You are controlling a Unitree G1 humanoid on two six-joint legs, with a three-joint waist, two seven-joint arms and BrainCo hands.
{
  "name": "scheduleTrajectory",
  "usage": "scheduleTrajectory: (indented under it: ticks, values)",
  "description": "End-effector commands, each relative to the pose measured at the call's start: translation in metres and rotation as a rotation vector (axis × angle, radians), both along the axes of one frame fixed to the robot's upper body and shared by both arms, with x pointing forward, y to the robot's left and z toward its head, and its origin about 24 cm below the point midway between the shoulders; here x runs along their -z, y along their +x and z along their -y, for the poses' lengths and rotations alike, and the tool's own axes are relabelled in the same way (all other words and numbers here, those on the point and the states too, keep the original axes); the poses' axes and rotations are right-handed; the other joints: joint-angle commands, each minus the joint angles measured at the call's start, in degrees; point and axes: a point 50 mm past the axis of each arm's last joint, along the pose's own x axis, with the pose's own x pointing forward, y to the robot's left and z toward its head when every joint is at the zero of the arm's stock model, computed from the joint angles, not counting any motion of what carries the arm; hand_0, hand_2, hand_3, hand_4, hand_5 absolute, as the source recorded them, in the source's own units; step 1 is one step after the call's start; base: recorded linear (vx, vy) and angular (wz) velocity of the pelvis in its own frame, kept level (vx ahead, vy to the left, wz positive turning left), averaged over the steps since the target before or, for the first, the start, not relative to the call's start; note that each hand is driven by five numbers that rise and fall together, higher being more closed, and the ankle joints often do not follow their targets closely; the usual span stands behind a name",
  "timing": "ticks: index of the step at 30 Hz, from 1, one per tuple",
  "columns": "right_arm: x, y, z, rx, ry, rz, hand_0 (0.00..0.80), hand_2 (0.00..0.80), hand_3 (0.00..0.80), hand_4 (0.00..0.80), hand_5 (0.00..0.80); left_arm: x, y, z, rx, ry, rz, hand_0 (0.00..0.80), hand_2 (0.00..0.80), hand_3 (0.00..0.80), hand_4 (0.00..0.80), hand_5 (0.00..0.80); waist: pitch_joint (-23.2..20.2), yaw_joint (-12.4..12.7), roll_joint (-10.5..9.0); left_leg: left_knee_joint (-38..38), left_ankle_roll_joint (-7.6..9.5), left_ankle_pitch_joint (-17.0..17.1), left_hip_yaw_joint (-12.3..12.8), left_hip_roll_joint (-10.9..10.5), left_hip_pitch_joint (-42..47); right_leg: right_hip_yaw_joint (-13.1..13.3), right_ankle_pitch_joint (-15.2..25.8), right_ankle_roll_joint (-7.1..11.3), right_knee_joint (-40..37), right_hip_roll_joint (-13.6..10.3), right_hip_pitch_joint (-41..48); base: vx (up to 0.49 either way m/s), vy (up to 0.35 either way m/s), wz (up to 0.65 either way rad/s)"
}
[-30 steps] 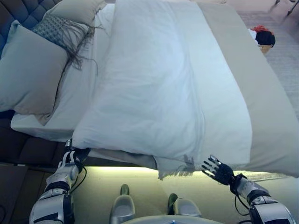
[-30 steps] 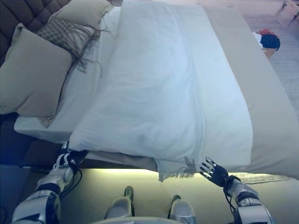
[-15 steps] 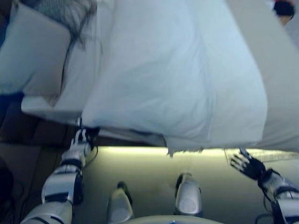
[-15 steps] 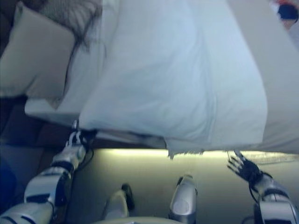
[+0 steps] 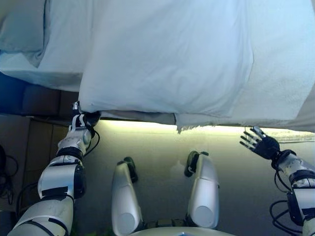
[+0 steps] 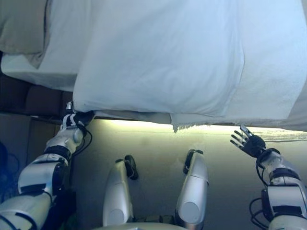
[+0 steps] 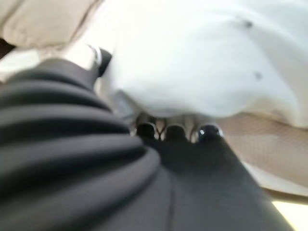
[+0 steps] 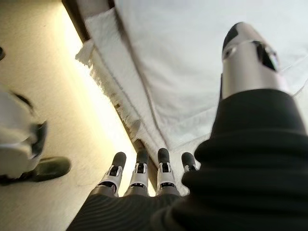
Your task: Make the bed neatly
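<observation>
Our head camera has tipped down since a second ago, so we now see only the near part of the bed (image 5: 49, 64); the fringed cushion and the far floor have slid out of view, and that shift is the camera's, not the bedding's. The white duvet (image 5: 167, 54) lies across the mattress as before, its near left corner hanging over the side of the bed. Our left robot hand (image 5: 81, 119) sits at that corner but lower than it did a second ago, tucked right under the hanging edge; in the left wrist view its dark fingertips (image 7: 175, 131) press up against the white cloth, but we cannot tell whether they are curled round it. Our right robot hand (image 5: 260, 143) has moved: a second ago it was just under the duvet's fringed lower edge (image 5: 197, 125), and now it hovers further to the right, below the bed's side and apart from the cloth, fingers spread and straight, holding nothing. A grey pillow (image 5: 22, 24) shows at the upper left, resting on the white sheet (image 5: 64, 39) beside the duvet.
</observation>
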Motion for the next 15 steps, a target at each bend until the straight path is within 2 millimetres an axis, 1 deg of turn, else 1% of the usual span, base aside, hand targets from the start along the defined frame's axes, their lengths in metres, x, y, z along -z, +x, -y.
scheduleTrajectory:
  ticks: [1, 2, 3, 4, 9, 15]
  values:
    - [-0.001, -0.008, 0.011, 0.031, 0.011, -0.006, 0.000, 0.000, 0.000, 0.000, 0.000, -0.011, -0.058, -0.109, -0.356, 0.068, 0.003, 0.800, 0.800, 0.800, 0.800, 0.800, -2.9, 3.9, -2.18, 1.1, 1.06, -3.9, 1.2, -0.8, 0.3, 8.6, 5.3, 5.88, -6.9, -0.6, 0.8, -0.050, 0.014, 0.02]
    - [-0.004, -0.007, 0.012, 0.034, 0.009, -0.005, 0.000, 0.000, 0.000, 0.000, 0.000, -0.012, -0.059, -0.110, -0.353, 0.072, -0.001, 0.800, 0.800, 0.800, 0.800, 0.800, -3.0, 4.0, -2.30, 1.2, 0.91, -4.0, 1.2, -0.7, 0.0, 8.6, 5.2, 6.01, -6.9, -0.6, 0.6, 0.000, 0.000, 0.00]
    - [-0.005, -0.007, 0.012, 0.035, 0.009, -0.003, 0.000, 0.000, 0.000, 0.000, 0.000, -0.012, -0.059, -0.111, -0.351, 0.075, -0.004, 0.521, 0.521, 0.521, 0.521, 0.521, -3.0, 4.0, -2.36, 1.4, 0.83, -4.1, 1.1, -0.6, -0.2, 8.6, 5.2, 6.05, -6.8, -0.6, 0.4, -0.035, 0.003, -0.02]
    - [-0.008, -0.006, 0.015, 0.039, 0.009, 0.004, 0.000, 0.000, 0.000, 0.000, 0.000, -0.013, -0.061, -0.113, -0.332, 0.081, -0.009, 0.000, 0.000, 0.000, 0.000, 0.000, -3.0, 4.2, -2.45, 1.7, 0.59, -4.2, 1.0, -0.5, -0.8, 8.6, 5.1, 6.08, -6.8, -0.5, 0.1, -0.032, 0.003, -0.03]
    - [-0.016, 0.000, 0.013, 0.021, 0.006, 0.021, 0.000, 0.000, 0.000, 0.000, 0.000, -0.013, -0.060, -0.109, -0.272, 0.090, 0.003, 0.000, 0.000, 0.000, 0.000, 0.000, -3.3, 4.6, -2.34, 3.2, 0.34, -4.7, 0.2, -0.3, -3.0, 8.9, 4.3, 6.28, -5.2, -0.2, -1.9, -0.049, -0.008, 0.02]
    - [-0.016, 0.002, 0.011, 0.023, 0.020, 0.041, 0.000, 0.000, 0.000, 0.000, 0.000, 0.004, -0.068, -0.106, -0.244, 0.055, -0.038, 0.000, 0.000, 0.000, 0.000, 0.000, -3.7, 5.3, -2.20, 2.6, 0.02, -4.6, -0.2, -0.6, -3.5, 8.4, 3.7, 6.30, -5.1, 0.0, -2.4, -0.031, -0.044, 0.02]
